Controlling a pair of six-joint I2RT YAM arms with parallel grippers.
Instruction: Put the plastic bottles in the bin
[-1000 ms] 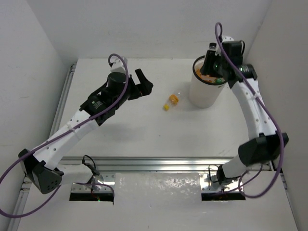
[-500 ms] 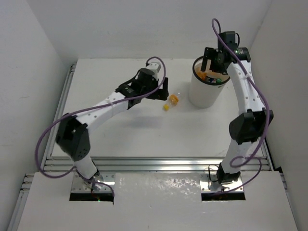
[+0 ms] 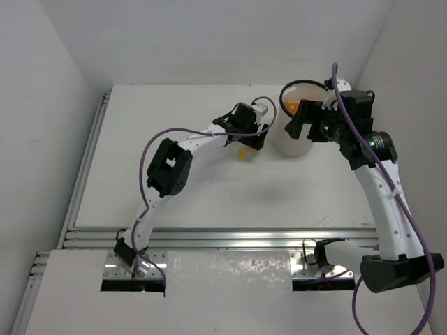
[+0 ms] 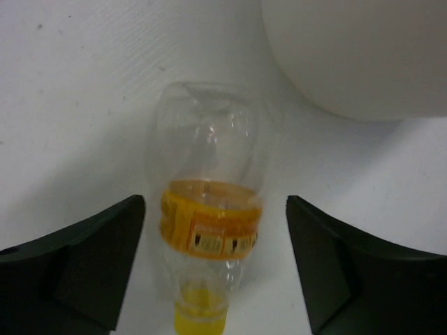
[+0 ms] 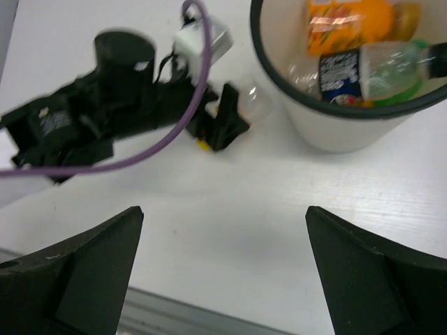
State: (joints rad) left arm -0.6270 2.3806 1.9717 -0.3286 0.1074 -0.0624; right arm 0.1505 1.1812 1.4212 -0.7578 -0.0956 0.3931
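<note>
- From above, my left hand (image 3: 249, 139) covers most of the bottle (image 3: 242, 155). Only its yellow cap pokes out on the near side.
- My left wrist camera shows that bottle (image 4: 209, 202) lying on the white surface (image 4: 70, 84), cap toward me, a clear body with an orange-yellow label. The bottom edge cuts off the cap.
- In that view the bin (image 4: 356, 56) is only a curved white wall in the top right corner. It sits just beside the bottle's far end, and I cannot tell if they touch.
- My left hand (image 4: 213, 269) is open, one finger on each side of the bottle with a gap on both sides. It grips nothing.
- My right hand (image 3: 297, 124) hides part of the bin's near wall (image 3: 290, 146) from above. Inside I can make out only a patch of orange.
- My right wrist camera crops the bin (image 5: 328, 132) at the top and right. Inside I see an orange bottle (image 5: 346, 24), a clear one with a dark label (image 5: 349, 73) and something green behind. I cannot count them.
- My right hand (image 5: 223, 213) is wide open and empty.
- Half a second ago my left hand was just left of the bottle, and now it straddles it. The bottle has not moved.
- My right hand was over the bin's mouth then. It has since drawn back to the bin's near side.
</note>
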